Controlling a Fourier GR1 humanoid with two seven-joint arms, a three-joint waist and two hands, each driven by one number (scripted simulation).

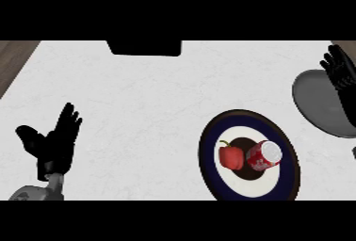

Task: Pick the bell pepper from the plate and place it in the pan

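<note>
Looking down from the head view, I see the bell pepper (231,157) sitting on the plate (212,141), which lies on the white surface (139,94) toward my lower right. The plate has a dark blue rim, a white ring inside it and a dark centre. The pepper is red with a small green stem at its upper left, and it rests on the left side of the plate's centre. Right beside it, touching or nearly so, a red can (264,155) with a pale top lies tilted on the plate's right half.

The pan (316,101) is a grey round shape at the right edge, up and to the right of the plate and apart from it; only part of it shows. My right hand (339,70) is over the pan's upper portion at the far right edge, its black fingers straight and spread, gripping nothing. It is well apart from the pepper.

My left hand (50,141) shows at the lower left, open with fingers pointing up and thumb out to the side, resting well away from the plate.

A dark rectangular object (144,47) sits at the surface's far edge, and brown strips show at the top corners.
</note>
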